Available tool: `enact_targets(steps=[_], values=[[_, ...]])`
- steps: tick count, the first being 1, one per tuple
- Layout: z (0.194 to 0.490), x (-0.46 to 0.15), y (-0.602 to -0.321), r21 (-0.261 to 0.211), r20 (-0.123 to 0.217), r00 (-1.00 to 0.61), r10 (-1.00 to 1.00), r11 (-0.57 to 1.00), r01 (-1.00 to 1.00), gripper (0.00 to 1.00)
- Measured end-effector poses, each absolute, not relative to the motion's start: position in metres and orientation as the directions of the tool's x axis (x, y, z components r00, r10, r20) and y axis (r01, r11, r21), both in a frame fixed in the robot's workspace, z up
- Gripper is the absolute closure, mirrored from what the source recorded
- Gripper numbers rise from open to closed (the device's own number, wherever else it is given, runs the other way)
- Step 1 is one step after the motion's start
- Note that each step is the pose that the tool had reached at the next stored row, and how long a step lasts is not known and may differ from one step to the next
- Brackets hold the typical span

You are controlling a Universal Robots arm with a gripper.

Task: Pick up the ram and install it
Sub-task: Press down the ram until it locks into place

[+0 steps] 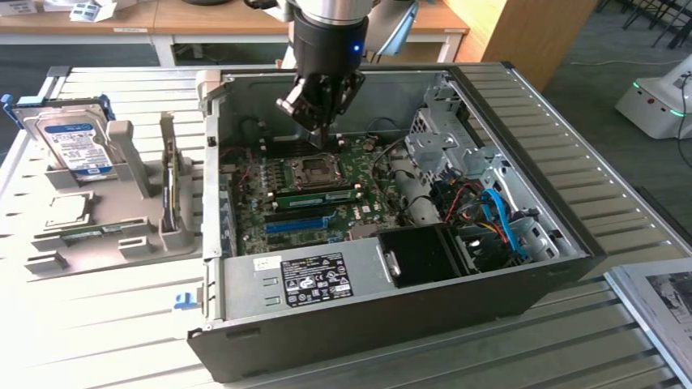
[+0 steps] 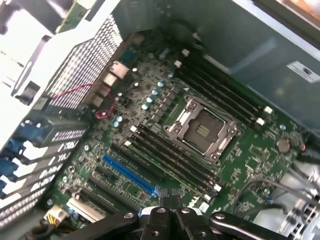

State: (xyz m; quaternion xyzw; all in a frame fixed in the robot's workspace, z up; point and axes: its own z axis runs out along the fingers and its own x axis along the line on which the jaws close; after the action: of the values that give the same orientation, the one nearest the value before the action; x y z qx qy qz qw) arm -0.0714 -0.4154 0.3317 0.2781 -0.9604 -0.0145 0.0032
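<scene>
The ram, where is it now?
In the exterior view the ram sits in a motherboard slot inside the case, between the CPU socket and the blue slot.

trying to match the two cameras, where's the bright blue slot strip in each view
Exterior view: the blue slot strip lies on the motherboard's near part, in front of the CPU socket.
Wrist view: the strip runs diagonally, just ahead of the gripper.
Shared landmark: the silver CPU socket.

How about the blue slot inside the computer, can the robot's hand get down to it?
Probably yes. The case is open, and the hand hangs over the motherboard with nothing covering the blue slot.
</scene>
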Motion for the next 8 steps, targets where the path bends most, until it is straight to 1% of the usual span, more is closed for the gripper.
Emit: enact_targets(steps=[8], values=[[0.3316, -0.0714, -0.4154, 0.03, -0.002, -0.913, -0.409, 0.912, -0.409, 0.9]])
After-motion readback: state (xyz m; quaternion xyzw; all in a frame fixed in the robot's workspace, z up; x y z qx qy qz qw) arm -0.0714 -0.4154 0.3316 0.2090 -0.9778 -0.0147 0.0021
